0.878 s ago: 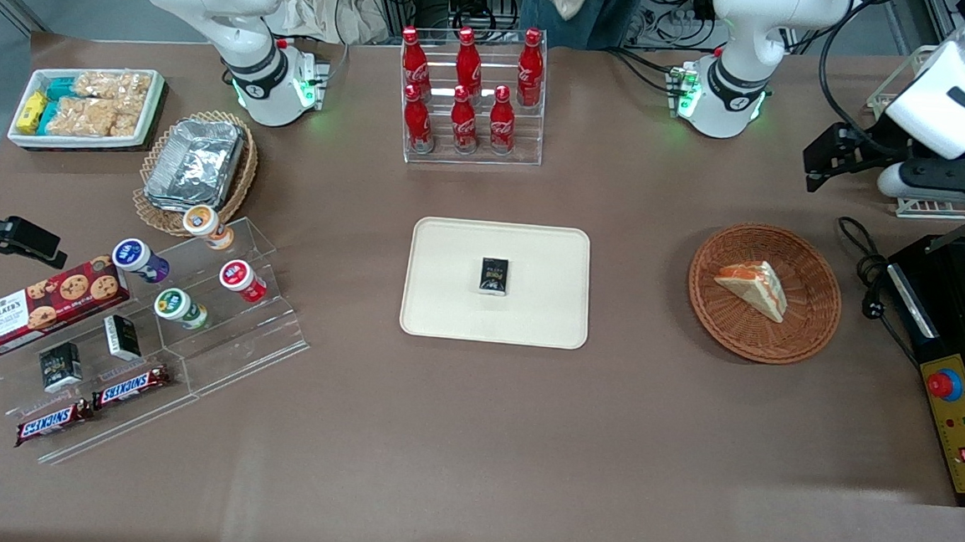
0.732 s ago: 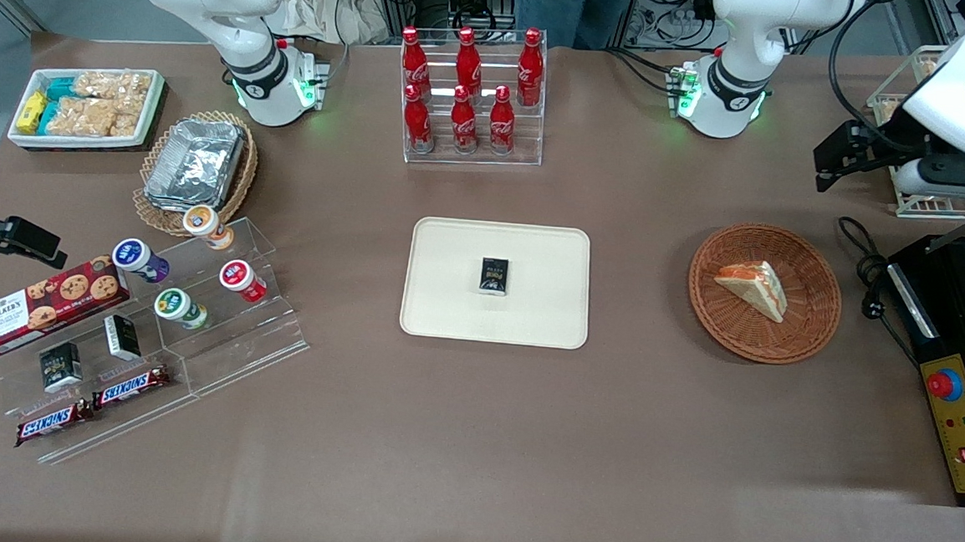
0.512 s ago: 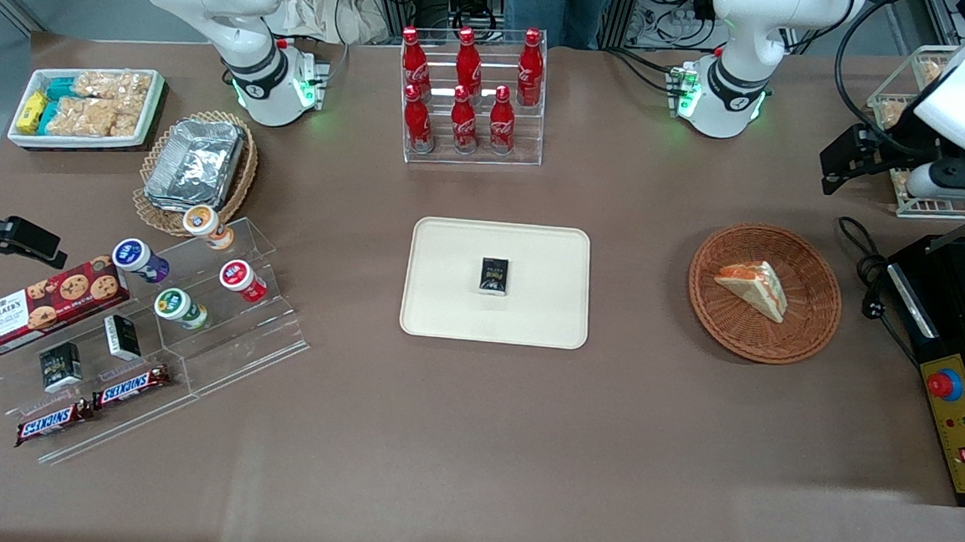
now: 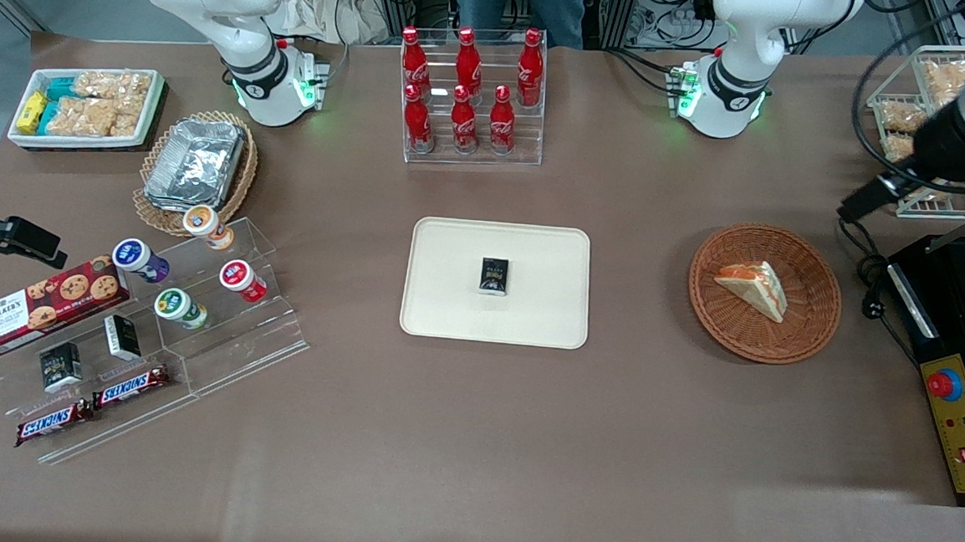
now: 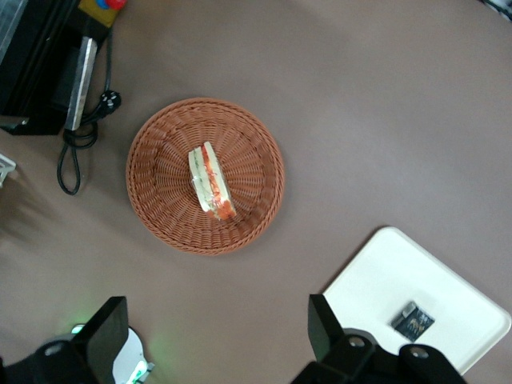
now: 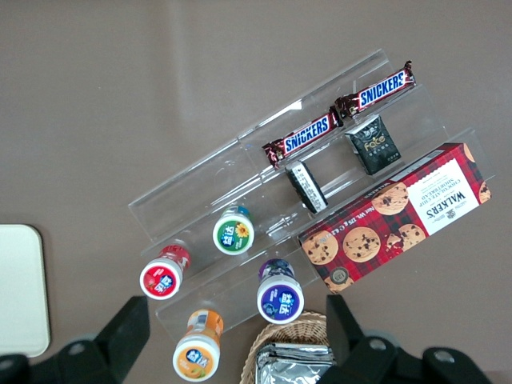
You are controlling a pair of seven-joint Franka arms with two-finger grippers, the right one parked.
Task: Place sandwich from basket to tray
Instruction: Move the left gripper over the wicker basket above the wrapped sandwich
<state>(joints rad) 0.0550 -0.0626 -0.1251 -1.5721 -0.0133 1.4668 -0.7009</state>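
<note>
Sandwich (image 4: pixel 751 288) lies in the reddish-brown wicker basket (image 4: pixel 814 325), a triangular wedge on its side with the orange and pink filling edge showing; in the left wrist view the sandwich (image 5: pixel 210 182) sits near the middle of the basket (image 5: pixel 160 216). Nothing touches it. Cream tray (image 4: pixel 529 324) is on the brown worktop (image 4: pixel 522 441) well apart from the basket, toward the parked arm's end; a small black packet (image 4: pixel 494 275) lies flat near the tray's middle, also seen from the wrist as packet (image 5: pixel 413 322) on tray (image 5: pixel 384 280). Left arm's hand (image 4: pixel 859 202) hangs high above the worktop at the working arm's end, farther from the front camera than the basket and off to its side, not over the sandwich. In the wrist view the hand (image 5: pixel 210 340) shows two dark fingers (image 5: pixel 106 336) spread wide apart with nothing between them, so released and empty. Black control box with a red button (image 4: pixel 944 384) sits beside the basket at the working arm's end, a coiled black cable (image 4: pixel 867 282) between them. Rack of red cola bottles (image 4: pixel 468 94) stands farther from the front camera than the tray. Clear acrylic stand (image 4: pixel 218 355) with yogurt cups, Snickers bars and a Walkers cookie box (image 4: pixel 45 303) lies toward the parked arm's end.
</note>
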